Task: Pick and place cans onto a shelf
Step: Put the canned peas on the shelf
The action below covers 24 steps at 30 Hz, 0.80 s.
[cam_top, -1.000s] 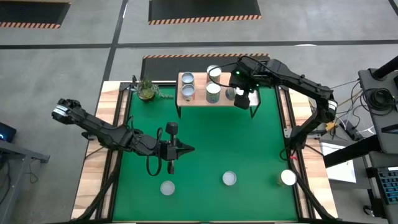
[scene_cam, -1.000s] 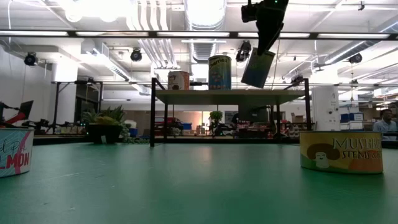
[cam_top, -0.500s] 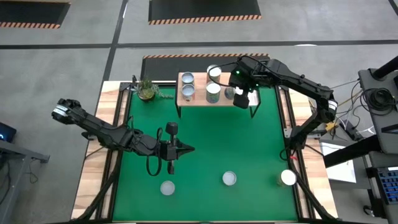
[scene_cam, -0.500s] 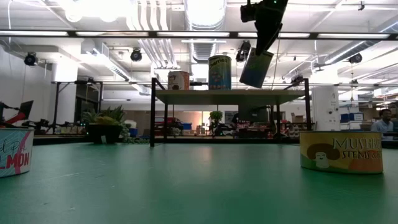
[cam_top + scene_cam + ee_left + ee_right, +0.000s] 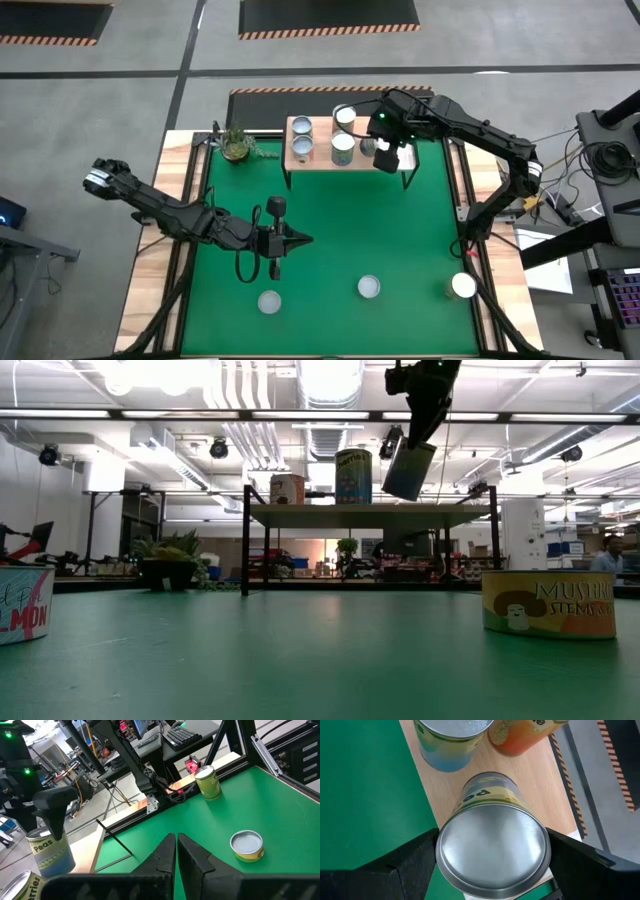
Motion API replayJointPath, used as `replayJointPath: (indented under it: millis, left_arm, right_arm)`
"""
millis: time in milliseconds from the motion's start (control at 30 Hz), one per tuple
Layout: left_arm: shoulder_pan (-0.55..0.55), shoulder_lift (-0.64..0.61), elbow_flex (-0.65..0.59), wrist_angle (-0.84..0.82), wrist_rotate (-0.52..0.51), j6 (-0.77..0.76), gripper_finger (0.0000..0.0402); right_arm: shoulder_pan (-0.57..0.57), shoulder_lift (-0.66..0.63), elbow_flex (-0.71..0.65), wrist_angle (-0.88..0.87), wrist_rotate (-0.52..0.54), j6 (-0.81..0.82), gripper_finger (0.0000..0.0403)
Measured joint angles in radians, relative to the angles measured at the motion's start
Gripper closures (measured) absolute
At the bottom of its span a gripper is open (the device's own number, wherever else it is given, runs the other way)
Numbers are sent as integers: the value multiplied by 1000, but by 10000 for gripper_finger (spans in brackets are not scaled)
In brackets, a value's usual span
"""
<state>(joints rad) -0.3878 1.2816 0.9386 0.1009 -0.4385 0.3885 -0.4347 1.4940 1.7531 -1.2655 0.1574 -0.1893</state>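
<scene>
The right gripper point(image 5: 388, 156) hangs over the right end of the shelf point(image 5: 318, 160), its fingers point(image 5: 410, 865) spread wide and clamped on either side of a peas can point(image 5: 492, 850). In the low view that can point(image 5: 408, 468) is tilted and clear of the shelf top point(image 5: 370, 510), just above it. In the right wrist view the light wood plank lies under the held can, with two more cans beyond it: a blue-sided one point(image 5: 452, 742) and an orange-sided one point(image 5: 522, 737). From above, four cans already stand on the shelf: two at the left end point(image 5: 301, 127) point(image 5: 303, 150), one near the middle point(image 5: 342, 150) and one at the back edge point(image 5: 344, 117). Three cans lie on the green table point(image 5: 330, 225), near its front edge: one to the left point(image 5: 269, 301), one in the middle point(image 5: 369, 288) and one by the right edge point(image 5: 462, 285). The low view shows a mushroom can point(image 5: 548, 603) on the right and a salmon can point(image 5: 22, 603) at the left edge. The left gripper point(image 5: 296, 239) hovers over the left-centre of the table, well apart from the shelf, its fingers point(image 5: 165, 855) pressed together and holding nothing. A potted plant point(image 5: 237, 143) stands at the back left corner, beside the shelf.
</scene>
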Motion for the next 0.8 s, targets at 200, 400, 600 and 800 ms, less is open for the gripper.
replayJointPath:
  millis: [200,400,600,800]
  left_arm:
    - [0,0,0,0,0,0,402]
    - [0,0,0,0,0,0,402]
    - [0,0,0,0,0,0,402]
    - [0,0,0,0,0,0,402]
  right_arm:
    - [-3,0,0,16,2,27,83]
    - [-5,0,0,15,2,35,56]
    - [-5,0,0,16,2,10,40]
    - [-5,-1,5,22,2,-7,39]
